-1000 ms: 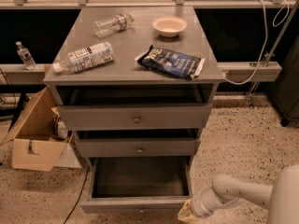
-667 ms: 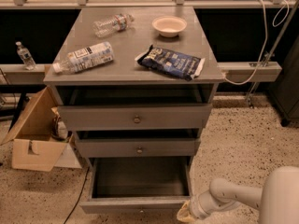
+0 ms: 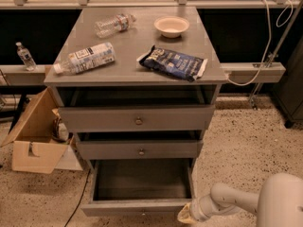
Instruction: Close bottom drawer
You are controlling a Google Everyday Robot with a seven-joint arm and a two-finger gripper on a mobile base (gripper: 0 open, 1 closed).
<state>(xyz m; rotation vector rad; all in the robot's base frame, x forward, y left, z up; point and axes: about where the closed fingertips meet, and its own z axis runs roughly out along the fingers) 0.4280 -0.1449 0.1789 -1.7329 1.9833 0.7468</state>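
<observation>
A speckled terrazzo floor (image 3: pixel 246 145) runs under a grey three-drawer cabinet set against a dark, railed wall.

In the camera view, the hand (image 3: pixel 186 215) sits at the bottom edge of the picture, low over the floor on the end of a pale arm (image 3: pixel 227 200) that comes in from the right. The bottom drawer (image 3: pixel 135 207) is just to the hand's left. It is pulled well out, with its dark inside bare and its low front right beside the hand at the right-hand corner. Above the hand and to its left are the middle drawer (image 3: pixel 139 150) and the top drawer (image 3: pixel 137 119), each open a little. Far above the hand, the counter (image 3: pixel 132 46) carries a cream bowl (image 3: pixel 171 26), a dark blue snack bag (image 3: pixel 174 63), a clear water bottle (image 3: pixel 113 24) and a white-labelled bottle (image 3: pixel 85 58), both bottles lying on their sides. Well off to the hand's left, an open cardboard box (image 3: pixel 33 141) stands on the floor.

The step in hand looks like the approach to the push. Next, the hand should bear on the drawer front, nearer its middle than its corner, and drive straight in toward the cabinet.

The hand is shut; whether it touches the front cannot be told. The frame takes in the front's lower edge, and its knob is in sight.
</observation>
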